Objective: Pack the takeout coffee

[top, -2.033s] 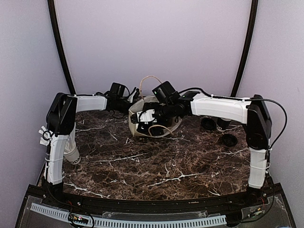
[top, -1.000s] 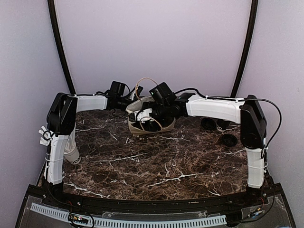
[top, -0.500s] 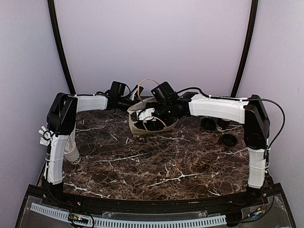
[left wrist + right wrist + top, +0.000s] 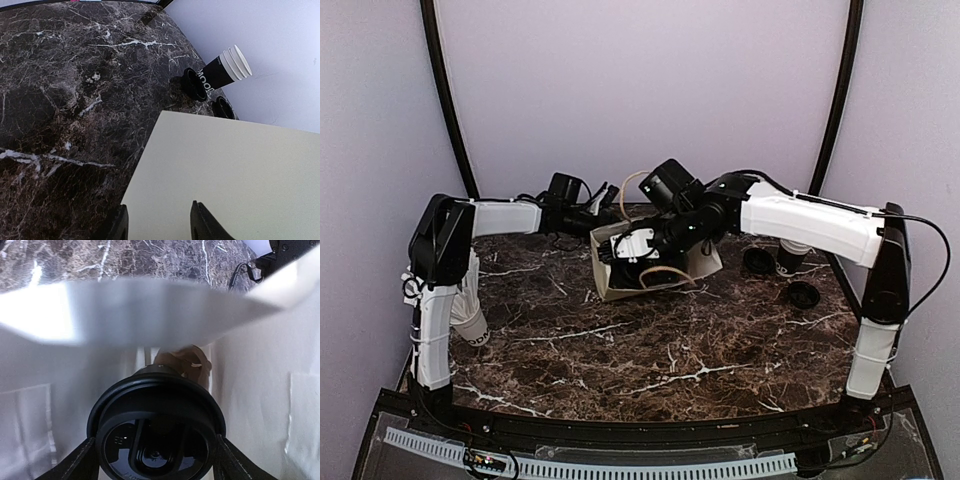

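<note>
Across the dark marbled bench (image 4: 650, 350), toward its far edge, the cream paper bag (image 4: 607, 270) sat tilted with its mouth open. Inside that bag the right pincer (image 4: 155, 442) pinched a takeout coffee cup (image 4: 156, 405), one finger pressed to each side of its black lid, and a tan tray (image 4: 182, 360) showed just behind the cup. Over the bag's outer panel the left pincer (image 4: 159, 224) hovered with fingers spread, pinching nothing. Two loose black lids (image 4: 804, 295) lay apart near the bench's right edge.

Paper bag (image 4: 255, 390) walls close around lidded cup (image 4: 156, 432); seemingly scant side room.
</note>
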Controlling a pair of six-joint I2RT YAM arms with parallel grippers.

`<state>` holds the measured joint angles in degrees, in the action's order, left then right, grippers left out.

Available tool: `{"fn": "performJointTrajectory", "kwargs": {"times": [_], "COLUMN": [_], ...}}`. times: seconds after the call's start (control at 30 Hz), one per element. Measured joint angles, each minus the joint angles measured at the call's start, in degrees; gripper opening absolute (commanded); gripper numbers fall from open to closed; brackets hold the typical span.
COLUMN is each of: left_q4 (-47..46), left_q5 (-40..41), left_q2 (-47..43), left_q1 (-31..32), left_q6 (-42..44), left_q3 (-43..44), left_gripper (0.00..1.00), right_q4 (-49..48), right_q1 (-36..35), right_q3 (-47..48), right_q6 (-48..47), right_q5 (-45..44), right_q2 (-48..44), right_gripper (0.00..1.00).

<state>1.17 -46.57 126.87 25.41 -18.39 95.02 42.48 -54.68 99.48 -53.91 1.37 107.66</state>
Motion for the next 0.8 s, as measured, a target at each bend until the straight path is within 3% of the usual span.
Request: {"fn": "performJointTrajectory", "kwargs": {"times": [0.43,0.8], "left_q4": [0.39,1.25], "left_q5": [2.86,5.14], "left_q2": [-8.55,-14.45], "left_q1": [-0.22,-1.27], "left_q6": [1.77,2.75], "left_q3": [-6.36,-10.16], "left_gripper": [0.49,0.5], "right_q4": [14.67,15.76], "right_q1": [-0.09,0.33], "right_q3": [15.76,21.11], "right_q6": [3.91,1.73], "right_q5": [3.19,1.77], "right_q2": [-0.22,-0.33], "right_gripper": [0.77,0.81]}}
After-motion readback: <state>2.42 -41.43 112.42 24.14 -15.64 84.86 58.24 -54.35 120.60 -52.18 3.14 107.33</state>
